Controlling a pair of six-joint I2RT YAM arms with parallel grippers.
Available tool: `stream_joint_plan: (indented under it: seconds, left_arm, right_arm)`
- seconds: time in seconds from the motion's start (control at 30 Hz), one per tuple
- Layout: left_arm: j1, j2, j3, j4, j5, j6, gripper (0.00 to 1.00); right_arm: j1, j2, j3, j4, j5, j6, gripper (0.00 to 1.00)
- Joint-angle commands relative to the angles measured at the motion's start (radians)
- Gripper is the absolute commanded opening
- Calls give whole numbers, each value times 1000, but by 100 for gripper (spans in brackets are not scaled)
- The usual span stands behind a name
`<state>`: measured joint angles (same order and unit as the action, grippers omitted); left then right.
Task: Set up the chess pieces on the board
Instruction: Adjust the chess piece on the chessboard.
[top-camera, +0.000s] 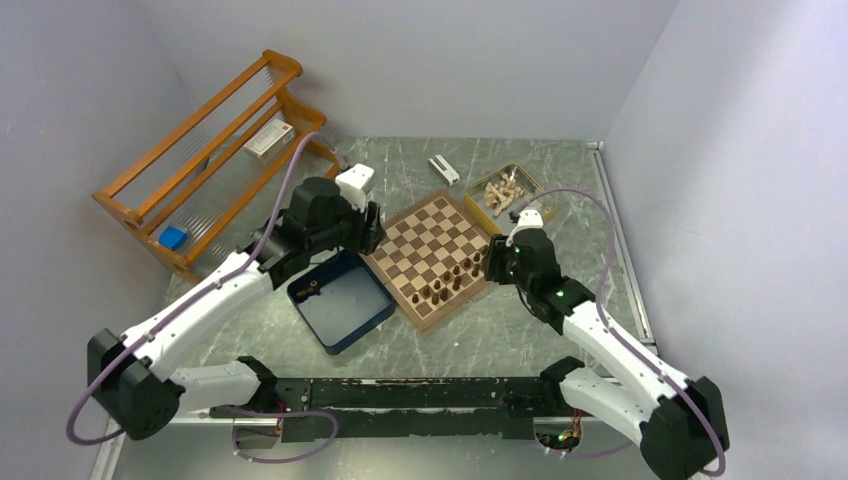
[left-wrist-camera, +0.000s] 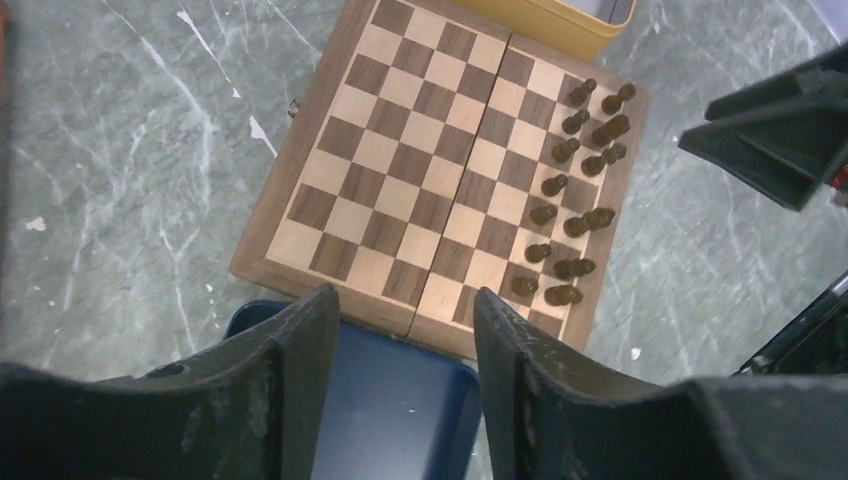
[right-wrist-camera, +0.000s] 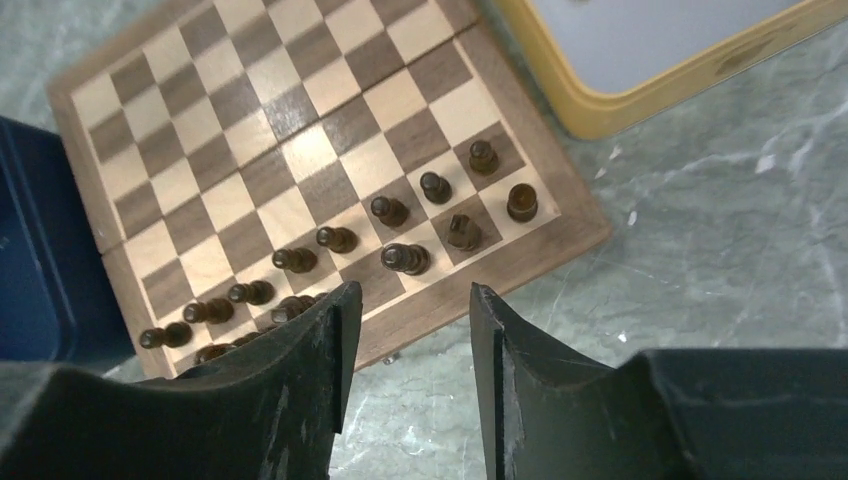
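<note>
The board (top-camera: 428, 250) lies mid-table, also in the left wrist view (left-wrist-camera: 420, 170) and the right wrist view (right-wrist-camera: 270, 160). Several dark brown chess pieces (top-camera: 450, 282) stand in two rows along its near right edge, seen too in the left wrist view (left-wrist-camera: 575, 180) and the right wrist view (right-wrist-camera: 390, 212). My left gripper (left-wrist-camera: 405, 300) is open and empty above the board's left edge and the blue box. My right gripper (right-wrist-camera: 410, 295) is open and empty over the board's near right edge, just beside the pieces.
A dark blue square box (top-camera: 340, 300) sits against the board's left side. A yellow tin (top-camera: 510, 195) of pale pieces stands behind the board on the right. A wooden rack (top-camera: 215, 160) is at the back left; a small white object (top-camera: 443, 170) lies behind the board.
</note>
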<state>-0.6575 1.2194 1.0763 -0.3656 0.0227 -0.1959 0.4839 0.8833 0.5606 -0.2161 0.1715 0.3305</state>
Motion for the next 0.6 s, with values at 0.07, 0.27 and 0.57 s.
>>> stream_joint_plan:
  seconds: [0.07, 0.27, 0.57]
  left_arm:
    - [-1, -141, -157, 96, 39, 132, 62]
    - [-1, -181, -205, 133, 41, 171, 100]
    - [-2, -213, -200, 113, -8, 184, 100]
  right_arm:
    - [1, 148, 52, 83, -96, -44, 47]
    - [1, 241, 82, 78, -96, -42, 46]
    - [1, 316, 106, 90, -84, -53, 36]
